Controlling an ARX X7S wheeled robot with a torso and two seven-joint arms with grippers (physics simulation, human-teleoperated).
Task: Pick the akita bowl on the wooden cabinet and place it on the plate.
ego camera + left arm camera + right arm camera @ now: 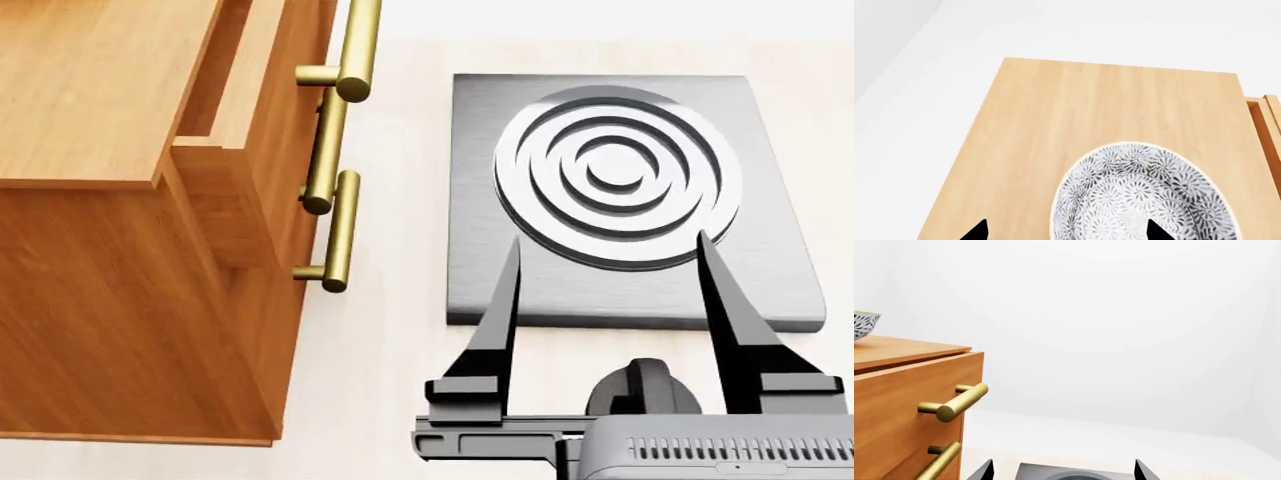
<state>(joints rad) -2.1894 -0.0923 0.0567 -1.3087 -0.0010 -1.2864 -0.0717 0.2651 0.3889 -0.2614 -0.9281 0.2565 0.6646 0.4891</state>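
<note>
The akita bowl (1144, 197), white with a dense dark petal pattern, stands on the top of the wooden cabinet (1087, 110). My left gripper (1066, 235) hangs open above it. One black fingertip is over the bowl's inside, the other over bare wood, with the bowl's rim between them. From the right wrist view only a sliver of the bowl (863, 324) shows on the cabinet (901, 390). My right gripper (607, 243) is open and empty over the near edge of the stove. The plate is out of view, and the left gripper does not show in the head view.
A grey square stove (627, 190) with a ringed burner lies on the pale floor right of the cabinet (120, 250). The cabinet's top drawer (254, 70) stands pulled out a little, and brass bar handles (340, 230) stick out toward the stove.
</note>
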